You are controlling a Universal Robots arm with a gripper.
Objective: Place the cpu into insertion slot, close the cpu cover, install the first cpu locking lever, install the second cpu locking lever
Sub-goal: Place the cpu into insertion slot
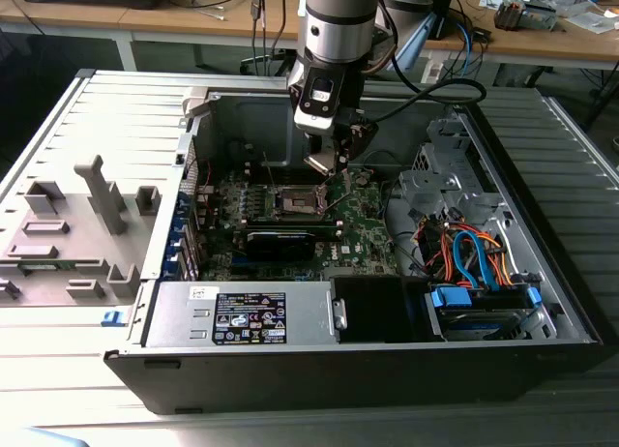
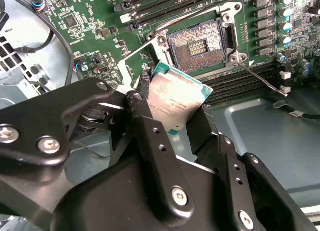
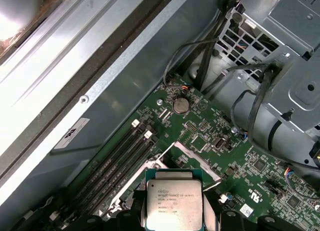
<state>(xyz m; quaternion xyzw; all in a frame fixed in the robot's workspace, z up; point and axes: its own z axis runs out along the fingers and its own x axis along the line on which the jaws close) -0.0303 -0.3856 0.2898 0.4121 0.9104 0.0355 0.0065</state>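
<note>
Holding the cpu by two opposite edges, the tool has its black fingers closed narrowly on the chip, whose silver-grey top faces the camera in both wrist views. In the exterior view the tool hangs inside the open computer case, over the green motherboard.

The cpu is carried in the air. In the second wrist view it sits just beside the insertion slot, not over it, and it is tilted relative to the board. The slot is bare: its dark contact field with a gold centre is fully exposed, so nothing is seated in it.

The cpu cover stands swung up from the socket, its thin silver frame clear of the opening. One wire locking lever juts out free from the socket's corner, unlatched. Whether the other thin rod near the cover is the second lever I cannot tell for sure.

By my reading, none of the four steps is finished. The first, setting the chip into the slot, is in hand and close to the placing point; closing the cover and latching both levers are all left.
</note>
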